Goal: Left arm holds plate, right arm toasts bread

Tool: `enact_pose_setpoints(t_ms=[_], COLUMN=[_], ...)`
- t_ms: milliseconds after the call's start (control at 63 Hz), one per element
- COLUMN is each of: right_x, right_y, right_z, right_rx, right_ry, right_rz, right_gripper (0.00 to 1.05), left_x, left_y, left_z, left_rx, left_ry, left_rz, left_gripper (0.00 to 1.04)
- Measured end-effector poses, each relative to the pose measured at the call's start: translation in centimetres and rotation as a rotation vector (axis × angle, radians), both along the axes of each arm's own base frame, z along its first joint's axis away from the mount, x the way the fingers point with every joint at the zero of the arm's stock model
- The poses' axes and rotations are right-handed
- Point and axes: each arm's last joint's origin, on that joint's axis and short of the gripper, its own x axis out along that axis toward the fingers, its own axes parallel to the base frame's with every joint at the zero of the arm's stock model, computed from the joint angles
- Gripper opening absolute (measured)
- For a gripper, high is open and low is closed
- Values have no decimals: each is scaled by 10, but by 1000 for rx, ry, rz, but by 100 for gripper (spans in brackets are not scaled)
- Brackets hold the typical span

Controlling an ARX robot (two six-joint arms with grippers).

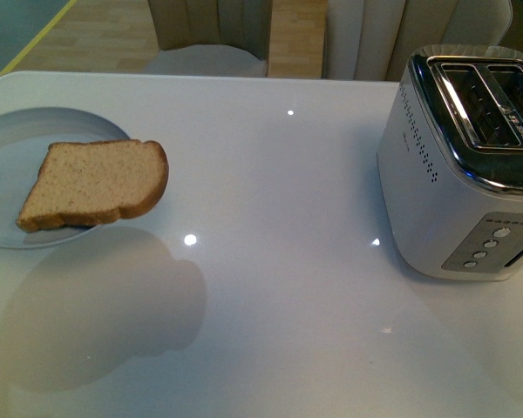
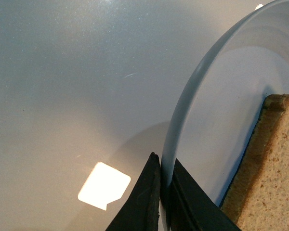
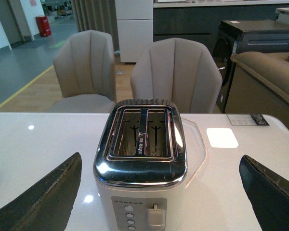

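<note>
A slice of light-brown bread (image 1: 96,185) lies on the pale blue-white plate (image 1: 17,139) at the left of the white table; its rounded end overhangs the plate's rim. The plate casts a shadow below it and seems held above the table. In the left wrist view my left gripper (image 2: 164,166) is shut on the plate's rim (image 2: 183,101), with the bread (image 2: 269,168) close by. My right gripper (image 3: 159,166) is open wide, its fingers (image 3: 43,195) either side of the silver two-slot toaster (image 3: 140,159). Neither arm shows in the front view.
The toaster (image 1: 466,165) stands at the table's right, both slots empty, lever and buttons on its near face. Two beige chairs (image 3: 173,72) stand behind the table. A small card (image 3: 247,119) lies on the table's far right.
</note>
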Motion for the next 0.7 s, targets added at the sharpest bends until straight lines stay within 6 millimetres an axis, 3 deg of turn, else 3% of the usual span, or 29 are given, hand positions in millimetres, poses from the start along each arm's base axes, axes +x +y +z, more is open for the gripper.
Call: enact_pose_setpoints(t_ms=[222, 492, 603, 698], right_x=[0, 0, 0, 0], right_y=[0, 0, 0, 0], right_z=[0, 0, 0, 0], right_rx=[0, 0, 0, 0], right_ry=[0, 0, 0, 0], right_rz=[0, 0, 0, 0], right_gripper=[96, 96, 96, 96], left_x=[-23, -58, -74, -79], left_y=[-25, -74, -98, -119], left_z=[47, 104, 123, 127], left_rx=[-46, -71, -78, -97], left_ry=[-31, -94, -122, -125], left_rz=[45, 42, 34, 15], left_gripper=[3, 3, 3, 3])
